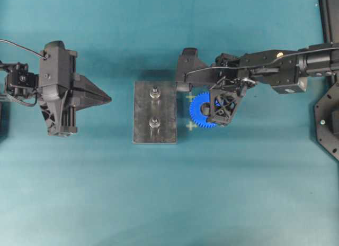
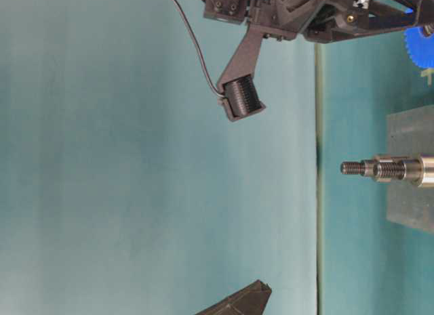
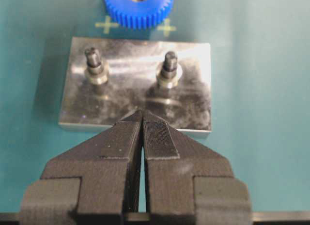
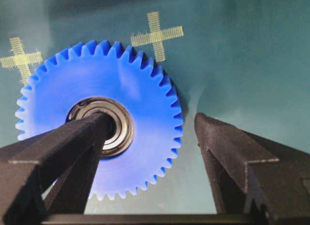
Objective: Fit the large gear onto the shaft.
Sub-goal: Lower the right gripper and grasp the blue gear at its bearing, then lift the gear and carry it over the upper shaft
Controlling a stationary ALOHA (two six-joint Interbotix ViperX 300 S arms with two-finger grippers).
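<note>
Teal matting covers the whole bench, flat and plain, with two pale yellow tape crosses [image 4: 156,35] stuck to it.

My right gripper [image 4: 150,130] hangs over the bright blue plastic toothed wheel, the large gear [image 4: 99,133], with its jaws spread wide. One black finger [image 4: 63,152] shows in front of the gear's silver bearing ring, the other stands beyond the toothed rim. Nothing is held. Whether the finger touches the gear I cannot tell from the wrist view.

Gear lies flat on the mat, just beside the long edge of the grey rectangular steel plate [image 1: 142,116], between the two crosses.

My left gripper [image 3: 143,138] waits on the other side of the plate, well apart from the gear, ribbed pads pressed together, empty.

Step in hand, as I judge it: the pick-up, not yet made. Next move calls for lowering so the fingers bracket the rim, or rim and bore, then closing, lifting level, carrying across to a shaft [image 1: 154,122] and lining the bore over its threaded tip before pressing down.

Count:
- gears: one
- upright silver steel pegs with collars: two, alike
- plates: one
- tape crosses: two
- grippers: two
</note>
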